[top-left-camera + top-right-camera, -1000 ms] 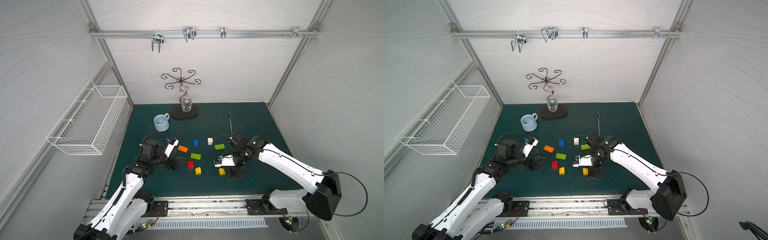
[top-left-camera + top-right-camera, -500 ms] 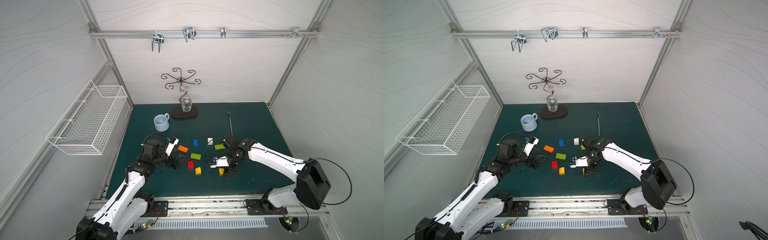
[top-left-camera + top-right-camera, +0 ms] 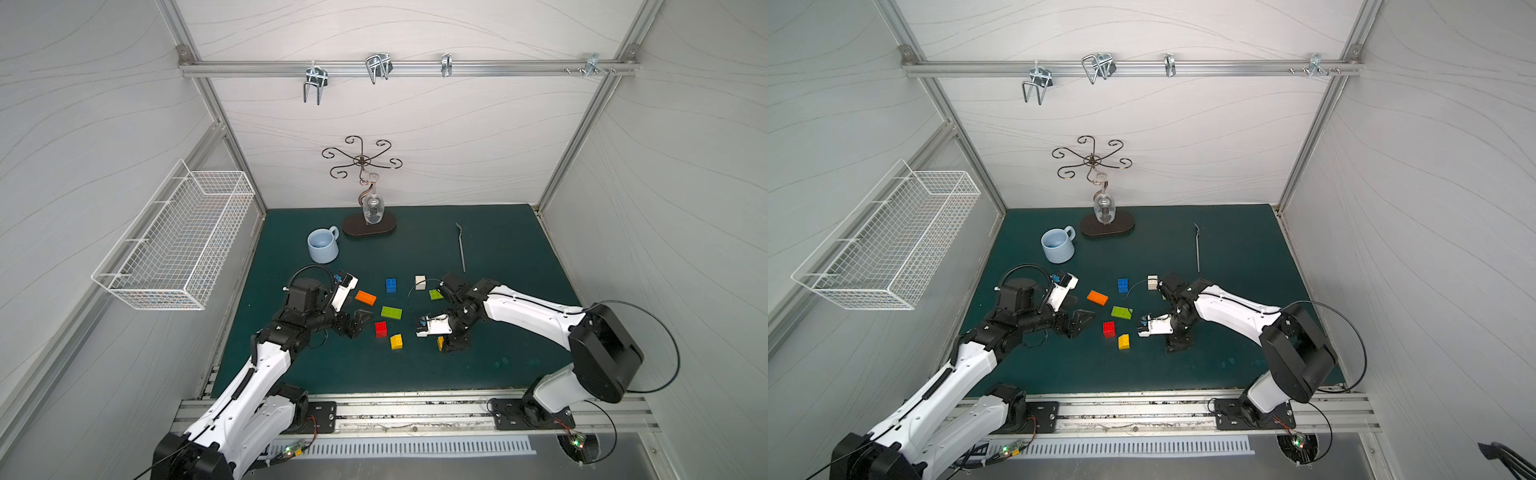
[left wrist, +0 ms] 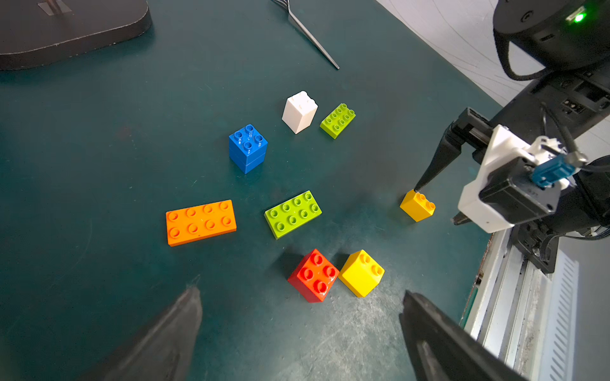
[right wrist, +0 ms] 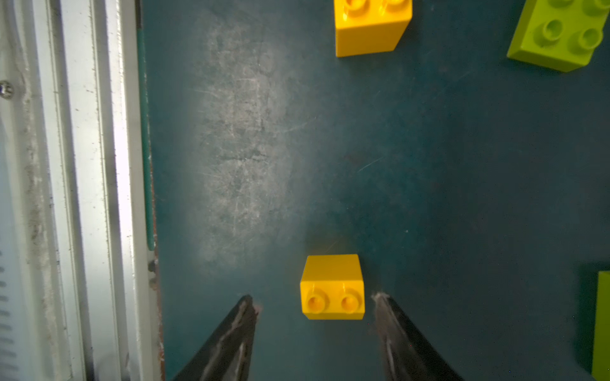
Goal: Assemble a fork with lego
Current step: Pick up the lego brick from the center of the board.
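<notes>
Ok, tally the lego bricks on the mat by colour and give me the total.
red brick: 1
white brick: 1
blue brick: 1
orange brick: 1
lime green bricks: 2
yellow bricks: 2
Total: 8

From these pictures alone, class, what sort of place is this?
Probably a robot test booth, not a home: a left arm and right arm mounted on a rail, white walls on a metal frame, toy bricks laid out on a green mat.
</notes>
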Motion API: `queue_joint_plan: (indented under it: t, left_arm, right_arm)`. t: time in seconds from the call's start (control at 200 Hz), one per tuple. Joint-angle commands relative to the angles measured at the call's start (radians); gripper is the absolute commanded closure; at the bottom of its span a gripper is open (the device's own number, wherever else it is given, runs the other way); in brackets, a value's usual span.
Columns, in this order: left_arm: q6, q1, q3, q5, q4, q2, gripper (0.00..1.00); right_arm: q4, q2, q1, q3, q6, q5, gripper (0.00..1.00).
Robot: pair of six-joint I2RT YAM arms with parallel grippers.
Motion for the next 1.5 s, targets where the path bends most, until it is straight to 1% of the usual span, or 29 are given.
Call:
queue_joint_plan:
  t: [0.0, 0.165, 0.335, 0.405, 0.535, 0.71, 0.79, 0.915, 0.96, 0.991, 0.996, 1.011, 1.016, 1.021, 1.061, 1.156, 1.276, 1.401, 1.496]
  left_arm:
    - [0.004, -0.007, -0.002, -0.005, 0.047, 0.002, 0.00]
    - [0.005, -0.010, -0.002, -0.006, 0.046, 0.006, 0.00]
    - [0.005, -0.014, -0.002, -0.009, 0.049, 0.009, 0.00]
    - [0.005, -0.014, -0.002, -0.010, 0.047, 0.010, 0.00]
    - [0.005, -0.017, -0.005, -0.015, 0.048, 0.009, 0.00]
    - [0.005, -0.020, -0.005, -0.015, 0.052, 0.012, 0.00]
    - [0.004, -0.022, -0.007, -0.015, 0.055, 0.014, 0.00]
    - [0.003, -0.023, -0.007, -0.014, 0.057, 0.017, 0.00]
    - [0.004, -0.024, -0.005, -0.015, 0.056, 0.020, 0.00]
    - [0.004, -0.025, -0.005, -0.014, 0.057, 0.022, 0.00]
    - [0.004, -0.025, -0.005, -0.014, 0.057, 0.023, 0.00]
    - [0.004, -0.025, -0.004, -0.015, 0.057, 0.024, 0.00]
    - [0.004, -0.025, -0.004, -0.015, 0.057, 0.024, 0.00]
    - [0.004, -0.025, -0.004, -0.015, 0.057, 0.025, 0.00]
    - [0.004, -0.025, -0.002, -0.015, 0.058, 0.030, 0.00]
    - [0.004, -0.025, 0.003, -0.009, 0.065, 0.044, 0.00]
    - [0.002, -0.025, 0.017, -0.004, 0.063, 0.054, 0.00]
    - [0.004, -0.025, 0.024, -0.009, 0.068, 0.048, 0.00]
    - [0.004, -0.025, 0.031, -0.012, 0.067, 0.054, 0.00]
  right_arm:
    - [0.028, 0.016, 0.010, -0.018, -0.019, 0.021, 0.39]
    - [0.063, 0.026, 0.016, -0.038, -0.029, 0.059, 0.39]
    - [0.099, 0.033, 0.023, -0.052, -0.034, 0.078, 0.43]
    - [0.108, 0.037, 0.026, -0.055, -0.033, 0.078, 0.45]
    - [0.112, 0.041, 0.027, -0.055, -0.039, 0.082, 0.53]
    - [0.113, 0.041, 0.027, -0.065, -0.044, 0.091, 0.54]
    - [0.113, 0.038, 0.027, -0.066, -0.044, 0.090, 0.58]
    - [0.112, 0.034, 0.027, -0.068, -0.045, 0.092, 0.69]
    - [0.104, 0.034, 0.027, -0.065, -0.049, 0.089, 0.77]
    - [0.099, 0.035, 0.026, -0.061, -0.048, 0.084, 0.85]
    - [0.099, 0.035, 0.027, -0.061, -0.049, 0.084, 0.85]
    - [0.096, 0.035, 0.027, -0.058, -0.050, 0.082, 0.90]
    - [0.095, 0.035, 0.027, -0.058, -0.050, 0.082, 0.90]
    - [0.095, 0.035, 0.027, -0.056, -0.050, 0.081, 0.92]
    - [0.096, 0.037, 0.022, -0.051, -0.054, 0.080, 1.00]
    - [0.082, 0.052, 0.001, -0.016, -0.059, 0.074, 1.00]
    - [0.041, 0.072, -0.031, 0.070, -0.063, 0.047, 1.00]
    - [0.049, 0.068, -0.058, 0.129, -0.088, 0.058, 1.00]
    - [0.033, 0.084, -0.098, 0.189, -0.115, 0.052, 1.00]
